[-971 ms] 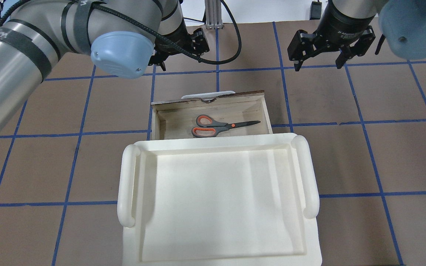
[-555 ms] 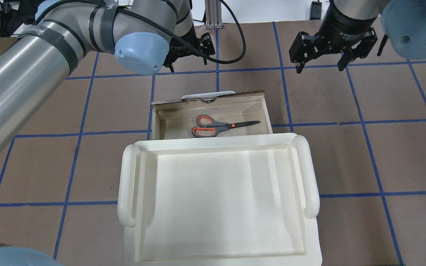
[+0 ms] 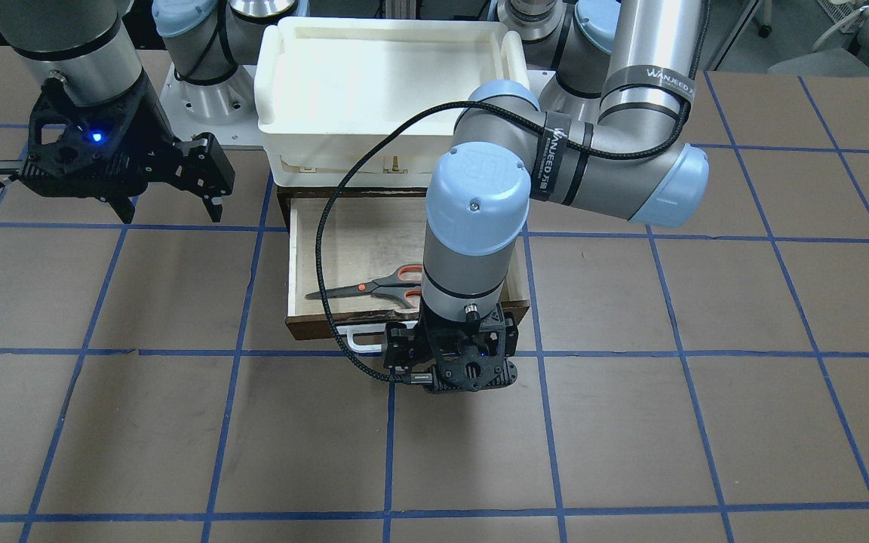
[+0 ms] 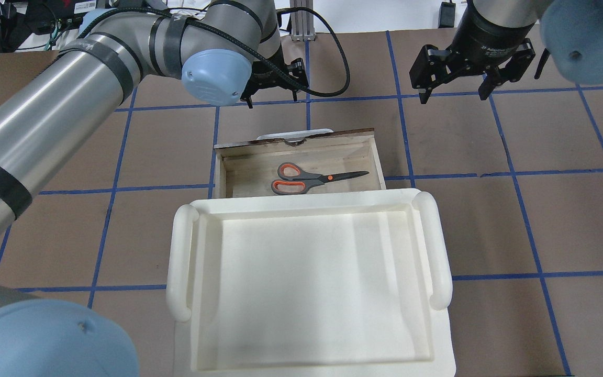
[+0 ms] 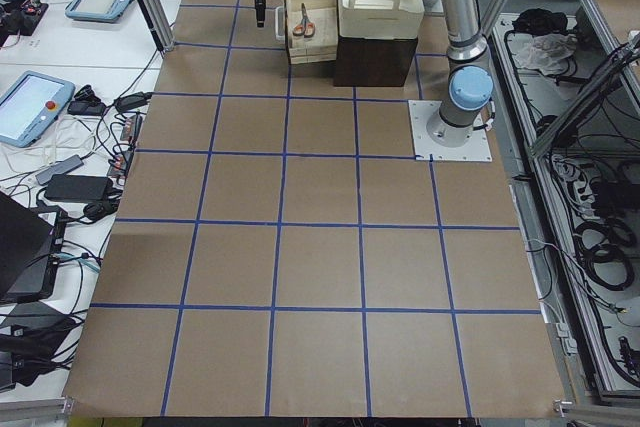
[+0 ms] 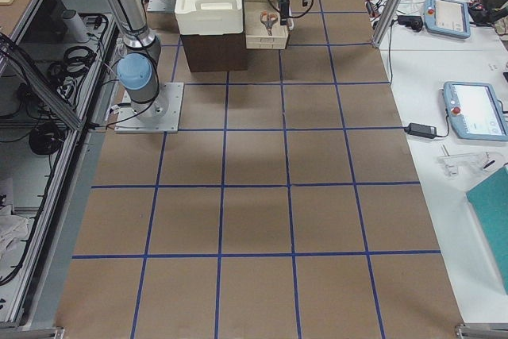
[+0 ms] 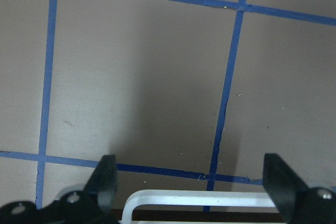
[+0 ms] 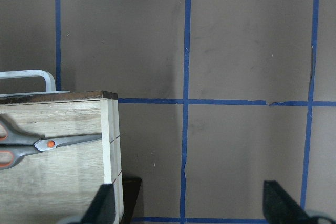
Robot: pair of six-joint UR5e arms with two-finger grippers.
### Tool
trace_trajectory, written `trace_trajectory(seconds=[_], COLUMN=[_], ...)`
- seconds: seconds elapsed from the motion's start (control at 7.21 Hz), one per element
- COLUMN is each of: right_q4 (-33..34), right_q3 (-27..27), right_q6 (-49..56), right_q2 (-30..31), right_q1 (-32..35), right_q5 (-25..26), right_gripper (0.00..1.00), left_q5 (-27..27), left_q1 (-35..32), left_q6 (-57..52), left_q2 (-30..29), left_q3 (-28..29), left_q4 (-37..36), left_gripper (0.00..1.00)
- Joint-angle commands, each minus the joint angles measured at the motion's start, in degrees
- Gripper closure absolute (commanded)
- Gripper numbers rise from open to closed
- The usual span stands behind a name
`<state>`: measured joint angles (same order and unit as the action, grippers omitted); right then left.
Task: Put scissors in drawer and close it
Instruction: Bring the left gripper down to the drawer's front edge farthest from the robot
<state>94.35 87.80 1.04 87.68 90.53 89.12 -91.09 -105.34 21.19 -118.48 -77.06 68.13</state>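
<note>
- Scissors (image 3: 374,288) lie flat on the pale floor of the open drawer (image 3: 295,264) in the front-facing view, blades toward the view's left wall. The left gripper (image 3: 451,377) hangs just on the near side of the white bar handle (image 3: 363,343), pointing down; its fingertips are hidden here. The right gripper (image 3: 172,215) stands well apart at far left, jaws spread and empty.
- Overhead, the scissors (image 4: 312,179) sit wholly inside the drawer (image 4: 377,162), nothing over the rim, so I judge they will clear the housing under the white bin (image 4: 181,262). The left gripper (image 4: 272,97) is beyond the handle (image 4: 293,134), apart from it, jaws parted and holding nothing.
- From the table's left end, the drawer (image 5: 297,47) juts out of its dark housing with the scissors (image 5: 303,20) inside; too small to read the jaws.
- The right-end view shows the same drawer (image 6: 266,41); no more to tell.
- The left wrist camera shows both fingers (image 7: 105,179) wide apart with the handle (image 7: 199,196) roughly centred between them, at the bottom edge.
- The right wrist camera sees the drawer's corner (image 8: 109,140) and the blades (image 8: 68,141); its jaws are open on nothing.
- Closing is the step in hand. Best done, I think, by coming low enough to meet the front, pressing near the handle's middle, and pushing straight toward the robot so the drawer does not skew.
</note>
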Motion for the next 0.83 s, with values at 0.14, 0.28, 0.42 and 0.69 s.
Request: trace_trajectory(seconds=[0.14,0.28,0.42,0.69], right_q4=[0.31,0.4,0.31,0.05], right_q3=[0.09,0.09,0.09,0.09], right_q6=[0.2,0.11,0.02,0.02], right_q2=[-0.05,-0.05,-0.05,-0.05], right_q1=[0.0,0.0,0.0,0.0], right_q5=[0.0,0.0,0.0,0.0], right_gripper=[0.0,0.0,0.0,0.0], left_q5=[2.56,3.19,5.02,5.22], left_q1=[0.04,0.04,0.22,0.22], left_q6=[-1.15,-1.15,-1.76,-1.86], left_q2=[-3.42,-4.38,-5.09,-6.41], left_q3=[0.69,0.69,0.69,0.78], left_q4=[0.86,2.34,3.05,3.41], left_gripper=[0.0,0.0,0.0,0.0])
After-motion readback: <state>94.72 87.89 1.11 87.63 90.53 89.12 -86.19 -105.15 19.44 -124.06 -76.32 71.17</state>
